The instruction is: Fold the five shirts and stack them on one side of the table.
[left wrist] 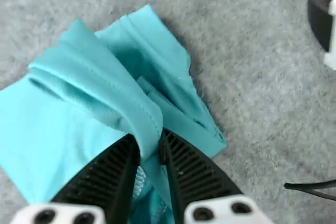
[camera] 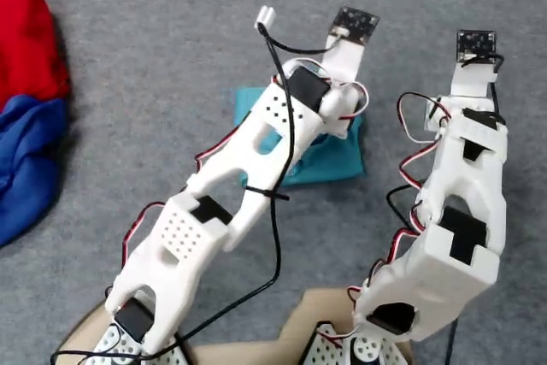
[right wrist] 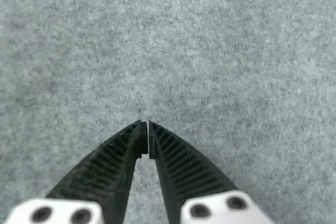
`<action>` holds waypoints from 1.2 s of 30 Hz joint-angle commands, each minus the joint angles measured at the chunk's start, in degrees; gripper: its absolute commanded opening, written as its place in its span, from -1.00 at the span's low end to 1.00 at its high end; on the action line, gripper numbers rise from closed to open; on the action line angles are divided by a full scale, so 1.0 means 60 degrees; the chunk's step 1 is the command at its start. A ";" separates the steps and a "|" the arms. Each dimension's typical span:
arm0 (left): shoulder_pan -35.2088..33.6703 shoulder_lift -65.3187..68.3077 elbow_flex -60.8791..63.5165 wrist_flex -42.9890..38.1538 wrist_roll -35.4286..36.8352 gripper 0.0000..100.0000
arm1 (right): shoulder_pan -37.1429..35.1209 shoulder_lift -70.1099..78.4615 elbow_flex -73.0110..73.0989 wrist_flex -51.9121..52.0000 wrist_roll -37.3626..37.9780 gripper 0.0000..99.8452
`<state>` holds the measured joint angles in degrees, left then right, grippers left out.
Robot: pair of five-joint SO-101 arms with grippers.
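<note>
A grey, felt-like table [camera: 171, 40] carries everything. Two white robot arms with black motors and loose red and black wires rise from its near edge. The left arm [camera: 231, 194] stretches diagonally towards the middle of the table, and the right arm [camera: 457, 211] reaches straight out beside it, closer to the right edge.

A red shirt [camera: 26, 40] lies bunched in a heap at the far left corner. A blue shirt [camera: 26, 160] is crumpled just below it along the left edge, and the two touch. A teal shirt [left wrist: 63, 129] lies near the middle of the table, partly under the left arm's wrist. It is folded into a rough small rectangle of smooth knit fabric with stitched hems. One hemmed fold is pulled up into a ridge that runs into the claw.

The left claw [left wrist: 149, 136] has black ribbed fingers [left wrist: 194, 171] set in white mounts. They are closed to a narrow gap and pinch that raised teal fold between them.

The right claw [right wrist: 146, 125] has the same build. Its tips are pressed almost together, leaving only a thin slit. It grips nothing and hangs above bare grey table, well apart from the teal shirt.
</note>
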<state>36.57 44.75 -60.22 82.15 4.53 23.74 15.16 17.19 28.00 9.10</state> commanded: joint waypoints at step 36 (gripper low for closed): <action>-0.0234 0.1531 -0.2960 -0.0293 0.1070 -0.59 | 0.0110 -0.0022 -0.0476 0.0073 -0.0029 -0.96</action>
<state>38.15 55.65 -74.11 79.78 9.80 23.74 15.16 17.19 28.00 9.10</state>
